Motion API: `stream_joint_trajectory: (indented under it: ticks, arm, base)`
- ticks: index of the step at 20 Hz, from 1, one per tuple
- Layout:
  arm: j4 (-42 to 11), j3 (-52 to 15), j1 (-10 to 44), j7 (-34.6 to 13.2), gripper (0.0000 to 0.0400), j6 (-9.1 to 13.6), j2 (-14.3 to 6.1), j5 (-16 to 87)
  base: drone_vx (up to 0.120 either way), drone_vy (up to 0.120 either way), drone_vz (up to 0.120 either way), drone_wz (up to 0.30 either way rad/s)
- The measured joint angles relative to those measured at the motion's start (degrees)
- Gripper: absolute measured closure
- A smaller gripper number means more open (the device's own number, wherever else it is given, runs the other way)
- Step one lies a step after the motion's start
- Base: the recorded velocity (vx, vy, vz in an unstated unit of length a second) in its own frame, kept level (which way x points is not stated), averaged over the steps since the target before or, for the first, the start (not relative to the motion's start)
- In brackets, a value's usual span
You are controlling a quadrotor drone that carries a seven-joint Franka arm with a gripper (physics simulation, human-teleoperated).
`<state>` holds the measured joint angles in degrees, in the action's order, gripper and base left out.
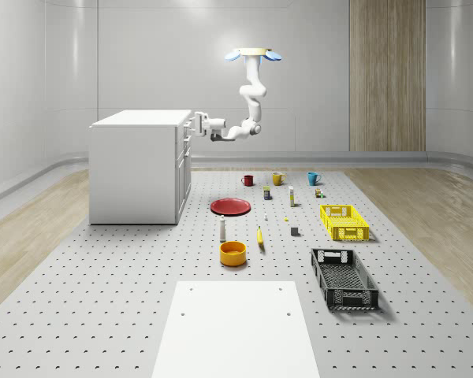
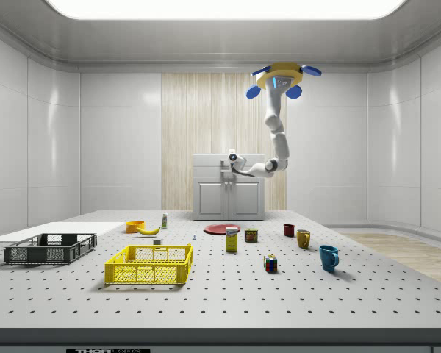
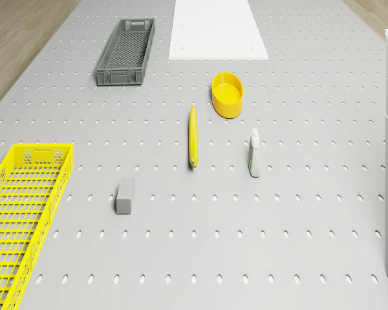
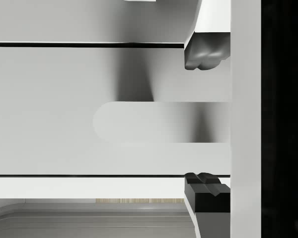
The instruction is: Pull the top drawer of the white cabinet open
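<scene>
Whole-scene view: the drone [image 1: 253,54] hovers high above the worktop [image 1: 102,315], at about 2 o'clock from the white cabinet [image 1: 134,169]. Its arm bends down and toward the cabinet's front, bringing the pincer [image 1: 195,124] to the top drawer [image 1: 186,127] level. The cabinet stands at roughly 10 o'clock on the worktop. In the wrist view, the pincer [image 4: 203,119] is spread wide, one fingertip [image 4: 204,55] on each side of the drawer's handle [image 4: 159,122], not pressing it. The drawer front [image 4: 49,109] lies close ahead. The red plate [image 1: 230,206] rests at 4 o'clock from the cabinet.
</scene>
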<state>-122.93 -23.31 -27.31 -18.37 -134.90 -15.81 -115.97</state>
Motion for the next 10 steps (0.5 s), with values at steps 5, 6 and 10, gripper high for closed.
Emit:
stream_joint_trajectory:
  ticks: [5,6,10]
  arm:
    - [0.5,-0.8,0.5,0.1,0.0095,-0.3,0.4,-0.2]
    - [0.6,-0.9,0.6,0.1,0.0095,-0.3,0.5,-0.2]
    - [0.7,-1.4,1.1,0.1,0.0095,-0.3,0.5,-0.3]
  base:
    - [0.000,0.000,0.000,0.000]
    - [0.000,0.000,0.000,0.000]
    - [0.000,0.000,0.000,0.000]
